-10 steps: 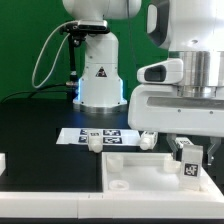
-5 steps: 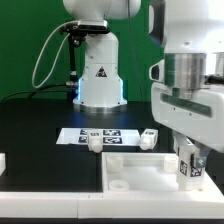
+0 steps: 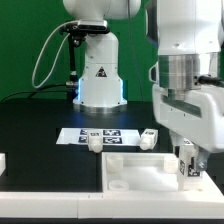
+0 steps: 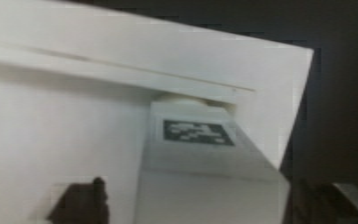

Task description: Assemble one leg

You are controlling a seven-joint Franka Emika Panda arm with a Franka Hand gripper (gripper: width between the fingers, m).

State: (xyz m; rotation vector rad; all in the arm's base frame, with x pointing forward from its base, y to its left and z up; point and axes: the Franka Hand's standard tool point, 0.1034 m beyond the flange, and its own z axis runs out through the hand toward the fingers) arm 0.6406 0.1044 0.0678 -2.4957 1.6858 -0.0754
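My gripper [image 3: 188, 158] is opening around a leg [image 3: 189, 168], a short white post with a black-and-white tag, upright in the near right corner of the large flat white panel [image 3: 135, 172]. In the wrist view the leg [image 4: 202, 140] is between my fingers [image 4: 343, 200], tag facing the camera, its far end at the panel [image 4: 69, 90] corner. The leg touches the panel. Two more legs [image 3: 92, 141] [image 3: 148, 138] lie by the marker board [image 3: 104, 132].
The robot base [image 3: 98, 75] stands behind the marker board. A white part [image 3: 3, 161] lies at the exterior view's left edge. The black table edge [image 4: 336, 100] shows beside the panel in the wrist view.
My gripper has turned at the panel's near right corner.
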